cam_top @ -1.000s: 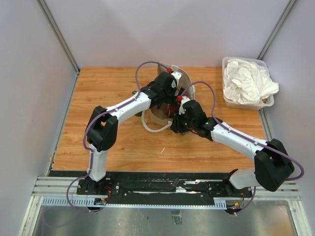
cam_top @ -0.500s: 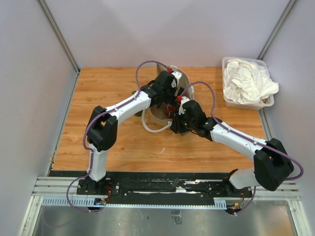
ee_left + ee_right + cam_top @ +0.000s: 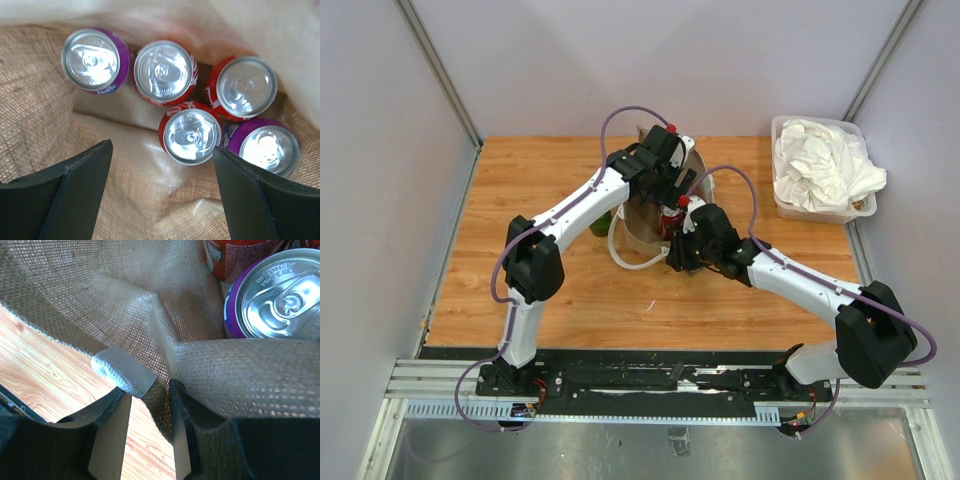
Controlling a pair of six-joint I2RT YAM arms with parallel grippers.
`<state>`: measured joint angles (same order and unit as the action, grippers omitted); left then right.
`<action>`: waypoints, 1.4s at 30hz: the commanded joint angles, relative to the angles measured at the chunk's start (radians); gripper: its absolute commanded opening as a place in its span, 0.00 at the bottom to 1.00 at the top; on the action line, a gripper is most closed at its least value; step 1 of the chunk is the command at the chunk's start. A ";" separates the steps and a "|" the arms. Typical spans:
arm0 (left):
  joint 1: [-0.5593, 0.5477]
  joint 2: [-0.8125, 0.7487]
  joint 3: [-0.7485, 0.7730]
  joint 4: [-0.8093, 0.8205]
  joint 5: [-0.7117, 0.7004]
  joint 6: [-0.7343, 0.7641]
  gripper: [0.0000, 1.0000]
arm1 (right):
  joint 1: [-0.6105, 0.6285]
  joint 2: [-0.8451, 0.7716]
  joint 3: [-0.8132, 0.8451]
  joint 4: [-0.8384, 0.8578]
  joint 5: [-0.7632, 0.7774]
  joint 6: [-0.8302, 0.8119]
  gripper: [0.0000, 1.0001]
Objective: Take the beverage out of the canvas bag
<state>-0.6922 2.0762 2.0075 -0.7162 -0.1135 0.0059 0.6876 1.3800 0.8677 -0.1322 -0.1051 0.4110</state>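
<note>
Now reaches farther back over the bag [image 3: 640, 238] than a second ago, with the left claw [image 3: 162, 150] spread wide just above five cans [image 3: 192, 135] standing inside. Pinches the bag rim in the partly open right claw [image 3: 150, 390], keeping the mouth apart; leaves every can still to grip and lift out.

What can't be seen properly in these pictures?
Top view: inside the tan woven canvas bag, under both arms.
Top view: green object, mostly under the left arm.
Right wrist view: purple aluminium can, cut by edge and cloth.
Left wrist view: labels of five red and purple drink cans; mainly lids show.
</note>
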 commanded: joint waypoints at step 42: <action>-0.010 0.053 -0.154 0.143 0.057 0.056 0.85 | 0.015 0.061 -0.033 -0.164 -0.008 0.002 0.37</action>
<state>-0.6964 2.1059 1.8034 -0.6052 -0.0406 0.0444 0.6876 1.3983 0.8780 -0.1318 -0.1059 0.4110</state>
